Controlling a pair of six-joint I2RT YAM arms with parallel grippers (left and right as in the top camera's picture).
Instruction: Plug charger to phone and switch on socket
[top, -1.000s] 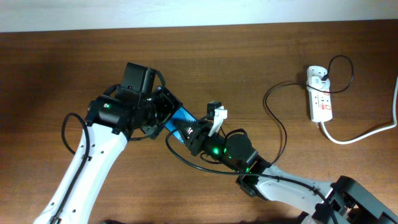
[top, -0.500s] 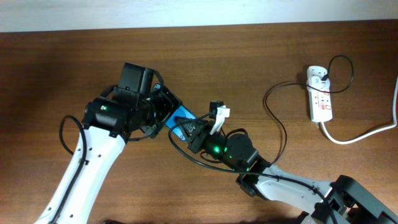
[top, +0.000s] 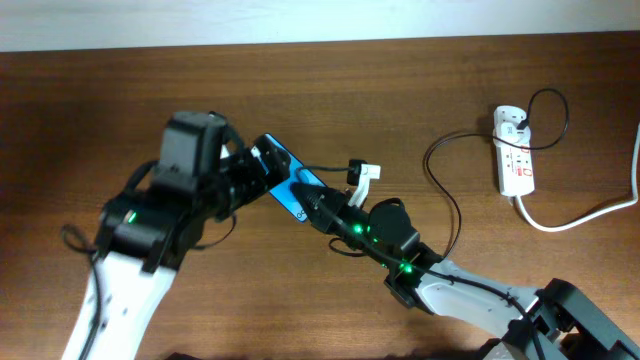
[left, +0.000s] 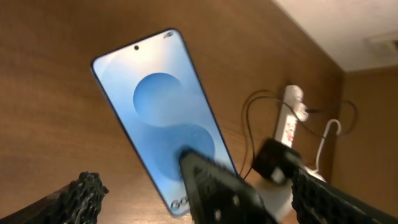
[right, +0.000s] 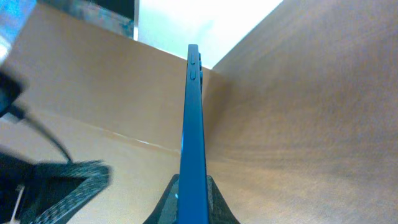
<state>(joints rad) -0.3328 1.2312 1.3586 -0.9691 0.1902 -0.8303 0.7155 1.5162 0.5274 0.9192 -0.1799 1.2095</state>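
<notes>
The phone (top: 283, 183), with a blue screen, is held off the table at centre. My right gripper (top: 312, 203) is shut on its lower end. In the right wrist view the phone (right: 191, 124) shows edge-on between the two fingers (right: 191, 202). In the left wrist view the screen (left: 158, 118) faces the camera with a right finger across its bottom. My left gripper (top: 250, 172) is open just left of the phone, its fingers wide apart (left: 199, 193). The charger cable (top: 440, 190) runs from the white adapter (top: 510, 118) on the socket (top: 516, 165) at the right. Its plug tip is hidden.
The socket's thick white cord (top: 590, 212) runs off the right edge. The charger cable loops on the table between the socket and my right arm (top: 470, 290). A white wall (top: 320, 20) borders the table's far edge.
My left arm has drawn back to the left and its gripper has come off the phone, so more of the screen shows. My right gripper has shifted slightly up and right with the phone.
</notes>
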